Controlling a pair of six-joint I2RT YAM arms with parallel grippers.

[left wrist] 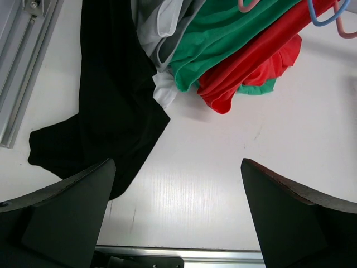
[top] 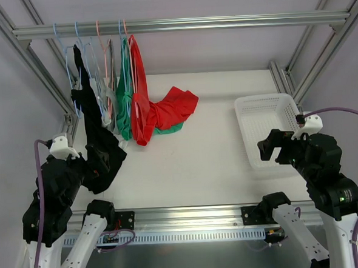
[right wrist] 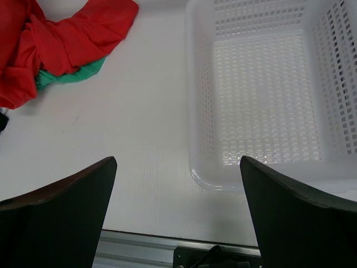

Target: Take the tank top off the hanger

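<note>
- On the rail (top: 221, 22), a hanger (top: 68, 62) keeps the black tank top (top: 97, 145) hanging.
- Left gripper (left wrist: 178, 215) faces it, spread, ready to grab.
- Right gripper (right wrist: 178, 215) idles spread near the basket (right wrist: 195, 84).

The overhead camera sits high behind both arm bases, looking down and forward over the whole table (top: 198, 157), far enough back to catch the hanging rail (top: 221, 22) beyond the red garment (top: 174, 104); the left wrist camera hangs low and close, to the near left of the red garment, facing away from the bases with its own dark fingers (left wrist: 61, 218) filling the bottom corners; the right wrist camera sits just as low, well to the right of the red garment, facing forward over the white basket (right wrist: 268, 95); all three views share the red garment; overhead and right wrist share the white basket.
</note>
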